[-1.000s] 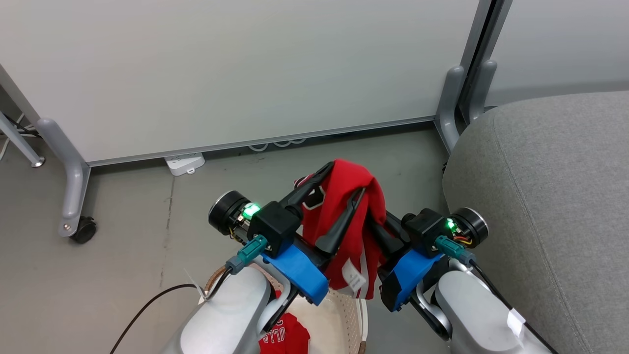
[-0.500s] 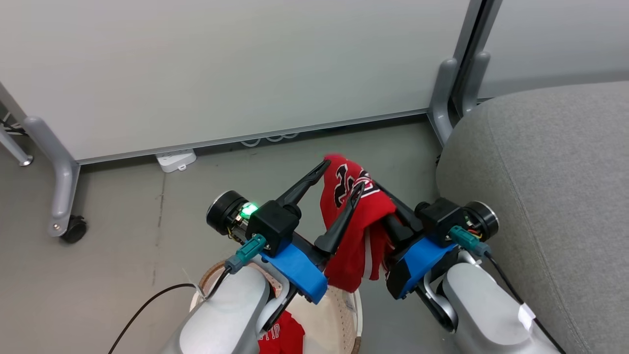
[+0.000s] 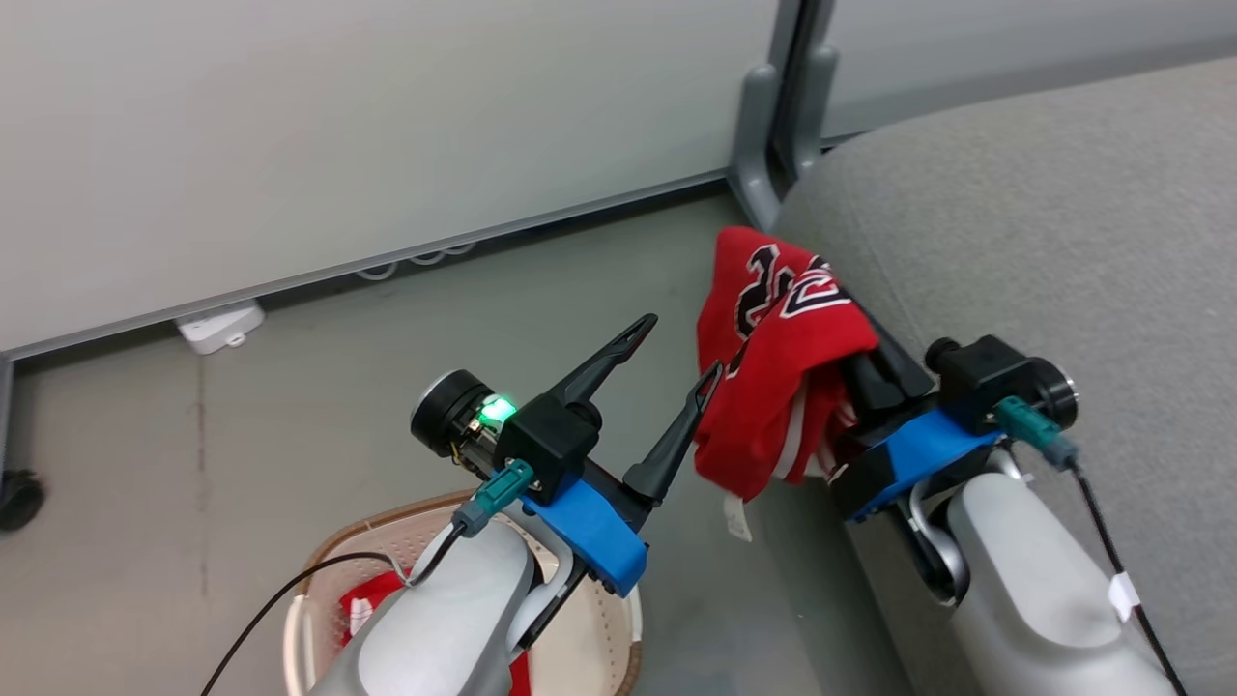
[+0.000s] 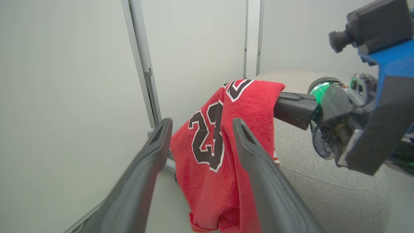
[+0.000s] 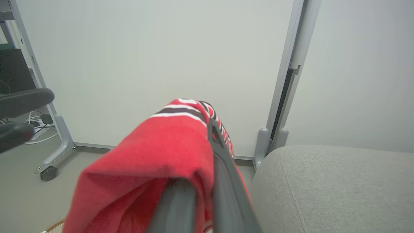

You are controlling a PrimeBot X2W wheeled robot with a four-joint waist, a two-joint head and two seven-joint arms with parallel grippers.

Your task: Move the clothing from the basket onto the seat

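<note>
Right claw (image 5: 212, 129) clamped on red garment (image 3: 773, 387) at seat (image 3: 1015, 213) edge; left claw (image 3: 681, 343) apart, empty. Carry well over seat before release, else risk of slide to floor (image 3: 290, 406).

Red garment (image 3: 773, 387) with black white-edged 23, grey seat (image 3: 1015, 193), cream perforated basket (image 3: 594, 643) with brown rim.

Head camera peers steeply down at floor (image 3: 193, 435), basket (image 3: 367, 522) and seat (image 3: 1015, 222); wrist cameras look close along the left end effector (image 4: 201, 123) and right end effector (image 5: 202, 145) toward the white partition (image 4: 64, 81). All three share the red jersey (image 3: 773, 387) and seat edge
</note>
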